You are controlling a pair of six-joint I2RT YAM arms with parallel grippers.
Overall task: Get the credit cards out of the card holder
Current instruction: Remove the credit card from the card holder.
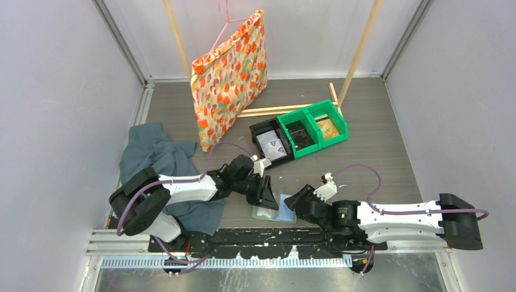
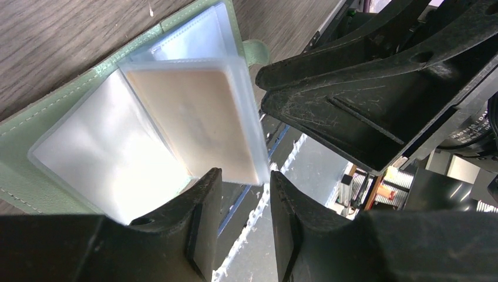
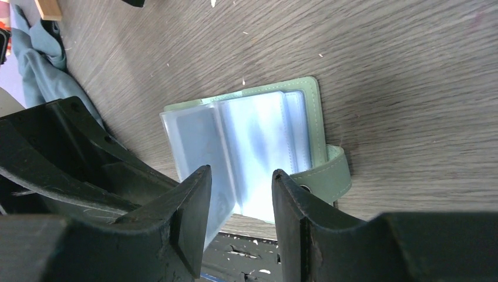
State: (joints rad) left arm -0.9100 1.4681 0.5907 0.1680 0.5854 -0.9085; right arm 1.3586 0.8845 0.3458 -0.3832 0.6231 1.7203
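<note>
The card holder is lying open on the tabletop, at its near edge. My left pincer and right pincer are standing open, each straddling a clear sleeve edge, positioning to pinch out the beige card.

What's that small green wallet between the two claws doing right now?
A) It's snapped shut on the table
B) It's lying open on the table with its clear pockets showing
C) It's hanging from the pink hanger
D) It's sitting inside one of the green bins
B: the card holder lies spread open on the wooden table, its clear plastic sleeves fanned out in both wrist views.
</note>
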